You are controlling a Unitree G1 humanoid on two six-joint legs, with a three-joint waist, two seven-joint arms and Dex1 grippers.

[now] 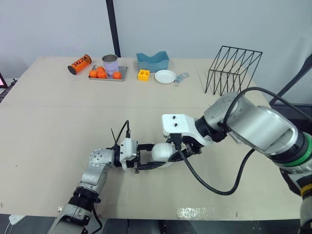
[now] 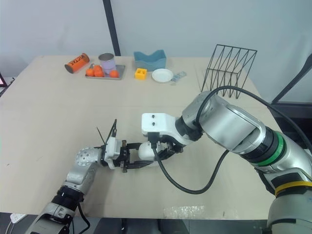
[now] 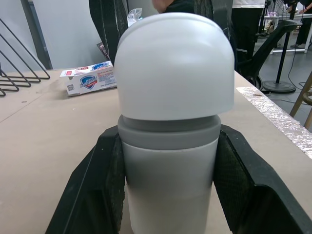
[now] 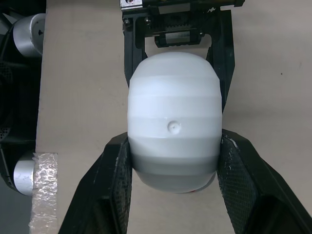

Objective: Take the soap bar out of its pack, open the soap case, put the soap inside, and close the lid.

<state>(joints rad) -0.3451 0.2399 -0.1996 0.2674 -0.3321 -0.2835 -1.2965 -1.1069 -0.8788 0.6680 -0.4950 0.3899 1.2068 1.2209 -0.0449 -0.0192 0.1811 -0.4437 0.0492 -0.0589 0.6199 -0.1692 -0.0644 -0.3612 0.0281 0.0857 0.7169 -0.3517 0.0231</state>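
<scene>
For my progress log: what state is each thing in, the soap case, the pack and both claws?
soap case: lid on, clamped between both claws
soap pack: lying flat, nothing holding it
left claw: shut on the soap case
right claw: shut on the soap case
orange can: lying on its side

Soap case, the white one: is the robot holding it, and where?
Yes. Both pinch the soap case by its sides: the left gripper at one end, the right gripper at the other.
</scene>
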